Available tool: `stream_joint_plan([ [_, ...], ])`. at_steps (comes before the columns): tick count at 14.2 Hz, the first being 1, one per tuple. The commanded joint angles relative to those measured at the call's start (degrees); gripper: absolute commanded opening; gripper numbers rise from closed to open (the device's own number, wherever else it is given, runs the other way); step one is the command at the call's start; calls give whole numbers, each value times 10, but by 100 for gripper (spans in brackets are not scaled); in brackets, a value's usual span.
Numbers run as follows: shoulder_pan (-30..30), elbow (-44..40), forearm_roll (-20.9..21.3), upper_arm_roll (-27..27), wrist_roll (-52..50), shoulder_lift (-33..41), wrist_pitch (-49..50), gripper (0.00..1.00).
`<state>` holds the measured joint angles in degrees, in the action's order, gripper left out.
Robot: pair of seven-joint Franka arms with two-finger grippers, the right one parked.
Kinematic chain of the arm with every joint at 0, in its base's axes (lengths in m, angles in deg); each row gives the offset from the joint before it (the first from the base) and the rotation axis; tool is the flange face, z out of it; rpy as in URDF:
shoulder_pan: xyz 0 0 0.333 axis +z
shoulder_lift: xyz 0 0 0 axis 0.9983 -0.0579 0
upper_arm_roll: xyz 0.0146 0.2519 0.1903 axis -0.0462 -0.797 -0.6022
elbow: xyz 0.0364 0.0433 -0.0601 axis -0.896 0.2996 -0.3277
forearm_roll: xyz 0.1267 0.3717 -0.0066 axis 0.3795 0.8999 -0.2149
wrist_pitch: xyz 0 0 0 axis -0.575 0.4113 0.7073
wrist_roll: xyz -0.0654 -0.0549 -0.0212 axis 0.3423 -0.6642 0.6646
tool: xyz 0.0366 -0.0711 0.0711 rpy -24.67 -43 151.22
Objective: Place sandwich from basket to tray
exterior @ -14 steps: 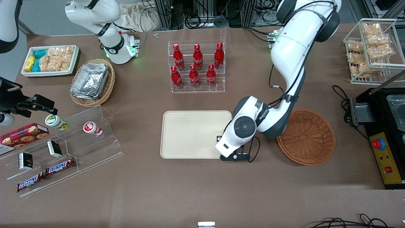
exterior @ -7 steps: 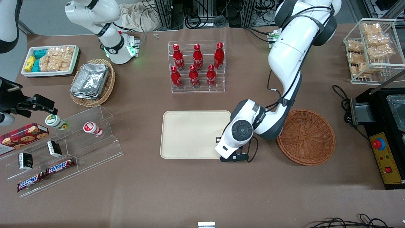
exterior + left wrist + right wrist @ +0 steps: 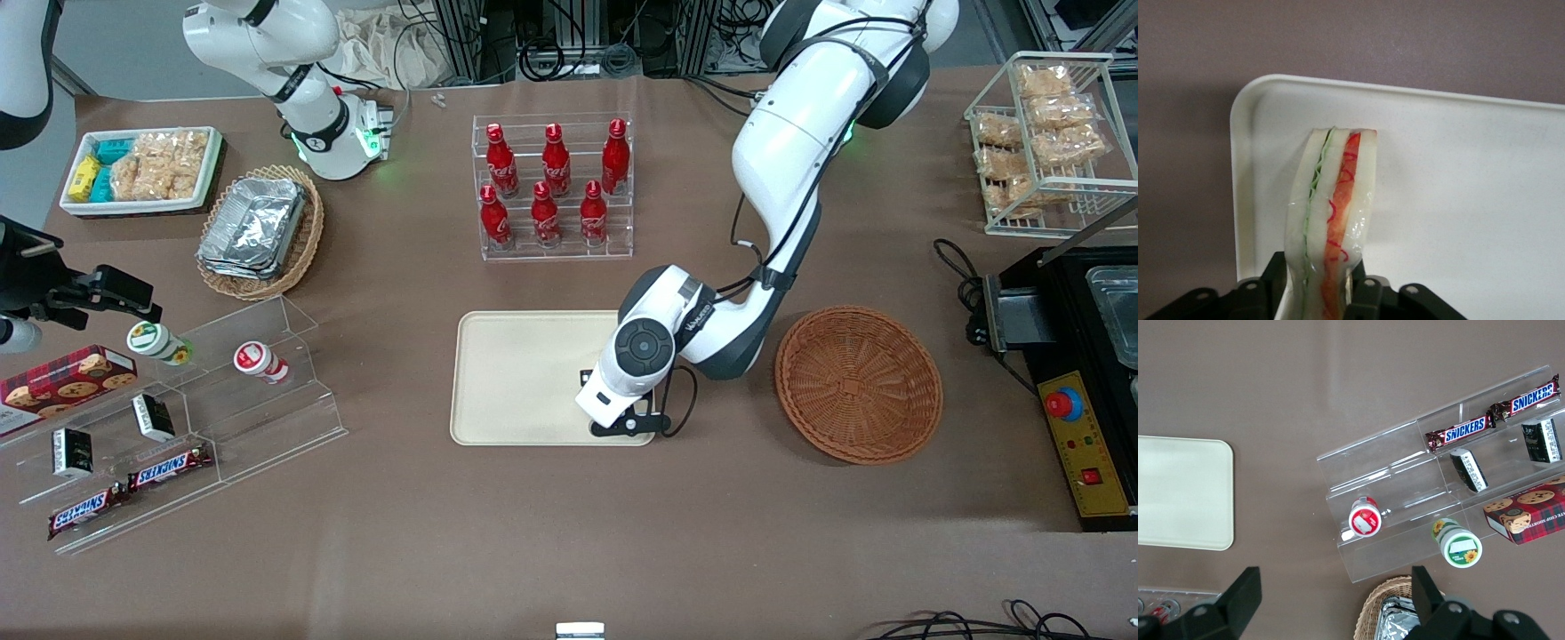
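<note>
My left gripper [image 3: 1317,268] is shut on the sandwich [image 3: 1331,207], a white bread wedge with green and red-orange filling lines. It rests in a corner of the cream tray [image 3: 1458,187]. In the front view the gripper [image 3: 597,396] is over the tray [image 3: 516,373], at the tray's end nearest the basket, and the wrist hides the sandwich. The round reddish-brown basket [image 3: 858,382] sits beside the tray toward the working arm's end, with nothing in it. The parked arm's wrist view also shows one end of the tray [image 3: 1178,493].
A clear rack of red bottles [image 3: 553,191] stands farther from the front camera than the tray. A tan oval basket of foil containers [image 3: 260,231] and an acrylic snack shelf [image 3: 222,400] lie toward the parked arm's end. A wire snack rack [image 3: 1045,133] and a black appliance [image 3: 1085,356] stand toward the working arm's end.
The left arm has moved away from the basket and farther in over the tray, carrying the sandwich. The basket and tray have not moved.
</note>
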<state>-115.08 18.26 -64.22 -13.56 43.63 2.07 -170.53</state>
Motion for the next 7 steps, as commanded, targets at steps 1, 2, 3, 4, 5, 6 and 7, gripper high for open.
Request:
stream_joint_plan([
  [1, -1, -15, 17, 0, -9, 1, 1, 100],
  [2, 1, -15, 17, -1, -10, 9, 4, 100],
  [3, 2, -16, 16, -1, -11, 19, 7, 100],
  [4, 4, -15, 17, -1, -11, 29, 10, 100],
  [5, 9, -15, 17, -2, -11, 41, 13, 100],
  [6, 13, -15, 17, -3, -12, 55, 22, 100],
  [7, 18, -15, 17, -12, -11, 69, 35, 100],
])
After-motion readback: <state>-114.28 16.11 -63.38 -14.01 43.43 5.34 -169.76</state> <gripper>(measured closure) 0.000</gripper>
